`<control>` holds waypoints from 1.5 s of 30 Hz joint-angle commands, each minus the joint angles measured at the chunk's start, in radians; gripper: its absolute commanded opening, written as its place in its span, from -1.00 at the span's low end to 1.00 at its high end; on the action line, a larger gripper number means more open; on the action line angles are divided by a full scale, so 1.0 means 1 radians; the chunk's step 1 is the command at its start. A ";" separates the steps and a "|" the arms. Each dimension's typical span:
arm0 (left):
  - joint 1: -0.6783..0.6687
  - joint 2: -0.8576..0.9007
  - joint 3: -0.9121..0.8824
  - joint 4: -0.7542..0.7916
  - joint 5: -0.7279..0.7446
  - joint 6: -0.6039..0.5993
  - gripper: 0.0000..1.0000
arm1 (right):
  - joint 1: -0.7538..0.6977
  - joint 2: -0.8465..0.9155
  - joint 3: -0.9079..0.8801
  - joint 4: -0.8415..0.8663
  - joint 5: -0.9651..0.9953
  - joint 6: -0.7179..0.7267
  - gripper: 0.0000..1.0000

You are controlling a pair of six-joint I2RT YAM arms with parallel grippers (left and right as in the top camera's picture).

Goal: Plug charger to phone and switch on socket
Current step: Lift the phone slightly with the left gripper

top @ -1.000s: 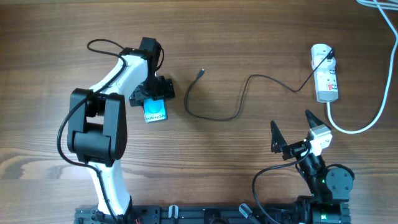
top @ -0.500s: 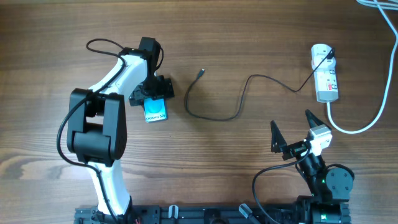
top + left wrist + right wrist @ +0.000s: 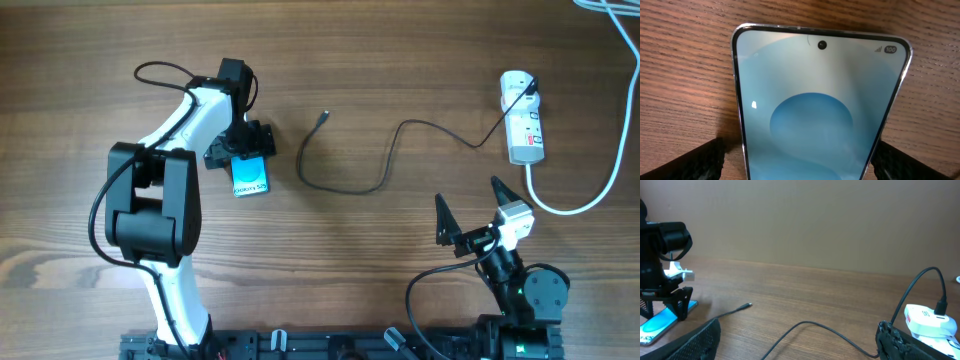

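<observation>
Cyan-screened phone (image 3: 250, 178) lies flat on the wooden table (image 3: 380, 260). Left gripper (image 3: 243, 155) sits low over the phone, fingers spread and straddling it. Charger (image 3: 345, 185) lies just right of the phone with its tip free, its other end plugged into the socket (image 3: 523, 130), well right of the phone. Right gripper (image 3: 466, 200) is spread and empty.

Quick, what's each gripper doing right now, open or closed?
Left gripper: open, straddling the phone, not clamped.
Right gripper: open, empty.
</observation>
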 commanded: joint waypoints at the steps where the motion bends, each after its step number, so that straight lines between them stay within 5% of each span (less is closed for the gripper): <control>1: 0.013 0.041 -0.029 0.007 -0.023 0.023 0.93 | -0.003 -0.008 -0.001 0.005 -0.009 0.000 0.99; 10: 0.001 0.041 -0.132 0.104 0.018 0.023 0.93 | -0.003 -0.008 -0.001 0.005 -0.009 0.000 0.99; 45: -0.031 0.040 -0.132 0.090 0.119 0.043 0.93 | -0.003 -0.008 -0.001 0.005 -0.009 0.000 0.99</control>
